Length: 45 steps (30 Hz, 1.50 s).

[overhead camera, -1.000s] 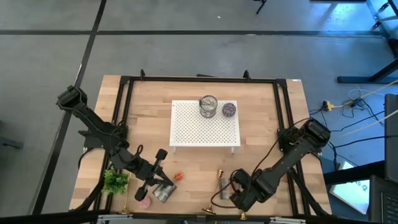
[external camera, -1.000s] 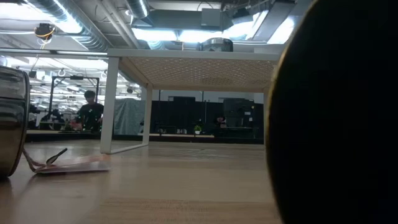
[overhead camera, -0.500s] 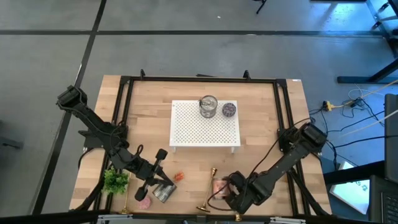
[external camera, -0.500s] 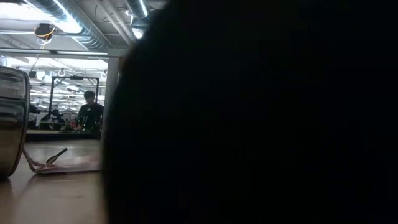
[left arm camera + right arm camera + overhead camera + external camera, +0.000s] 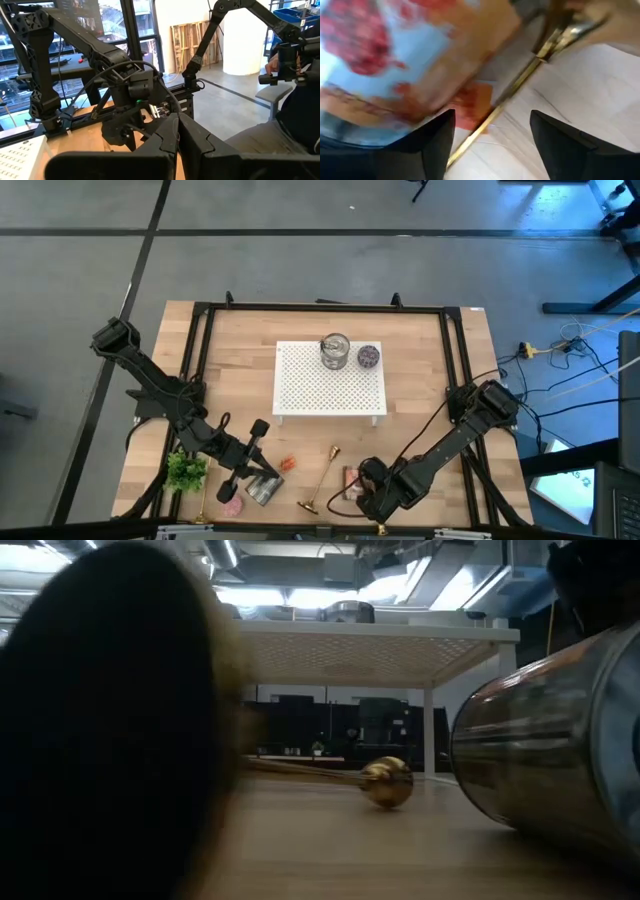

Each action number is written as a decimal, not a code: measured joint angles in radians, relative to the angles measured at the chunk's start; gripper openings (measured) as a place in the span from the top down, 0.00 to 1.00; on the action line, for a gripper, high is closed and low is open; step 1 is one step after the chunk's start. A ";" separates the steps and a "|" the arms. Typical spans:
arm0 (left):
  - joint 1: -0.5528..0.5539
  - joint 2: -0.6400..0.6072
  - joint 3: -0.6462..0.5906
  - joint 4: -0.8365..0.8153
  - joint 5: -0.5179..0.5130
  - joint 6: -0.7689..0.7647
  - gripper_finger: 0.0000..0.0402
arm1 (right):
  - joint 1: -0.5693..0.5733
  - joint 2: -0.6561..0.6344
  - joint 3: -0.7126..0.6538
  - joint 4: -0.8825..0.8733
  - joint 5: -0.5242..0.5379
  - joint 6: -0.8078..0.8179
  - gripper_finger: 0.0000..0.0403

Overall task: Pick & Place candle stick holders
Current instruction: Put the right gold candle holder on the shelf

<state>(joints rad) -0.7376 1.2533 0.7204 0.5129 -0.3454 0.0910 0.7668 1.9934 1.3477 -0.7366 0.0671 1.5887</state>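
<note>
R gripper (image 5: 366, 498) near table's front edge, fingers wide apart, holding nothing; gold candle stick holder (image 5: 322, 478) lies tipped beside it. L gripper (image 5: 240, 482) fingers closed, empty.

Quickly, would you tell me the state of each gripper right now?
Left gripper: shut, holding nothing.
Right gripper: open, holding nothing, beside the lying candle stick holder.

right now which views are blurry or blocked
Low view: a big dark out-of-focus shape fills the left half, and a shiny tin lying at right reflects the ceiling lights; the gold holder behind them lies on the table, fairly sharp. Right wrist view: heavy motion blur, with the holder smeared into a streak. High and left wrist views are sharp.
</note>
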 joint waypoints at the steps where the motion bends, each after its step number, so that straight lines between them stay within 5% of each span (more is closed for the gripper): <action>1: 0.000 0.000 0.000 0.000 0.000 0.000 0.99 | -0.001 0.003 0.000 0.003 0.001 0.000 0.38; 7: 0.000 0.000 0.000 0.001 0.004 0.000 0.99 | -0.004 0.005 0.000 -0.017 -0.005 -0.007 0.53; 17: 0.000 0.000 0.000 0.003 0.004 0.000 0.99 | -0.002 0.004 0.000 -0.020 -0.036 -0.030 0.96; 26: 0.000 0.000 0.000 0.002 0.004 0.000 0.99 | 0.013 -0.016 0.089 -0.176 -0.031 -0.058 0.96; 35: 0.000 0.000 0.000 0.001 0.004 0.000 0.99 | 0.021 -0.016 0.332 -0.509 0.192 -0.131 0.96; 45: 0.000 0.000 0.000 0.000 0.002 0.000 0.99 | -0.026 -0.017 0.560 -0.634 0.391 -0.627 0.96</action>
<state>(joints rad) -0.7376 1.2533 0.7204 0.5133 -0.3437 0.0914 0.7403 1.9766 1.9079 -1.3710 0.4580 0.9619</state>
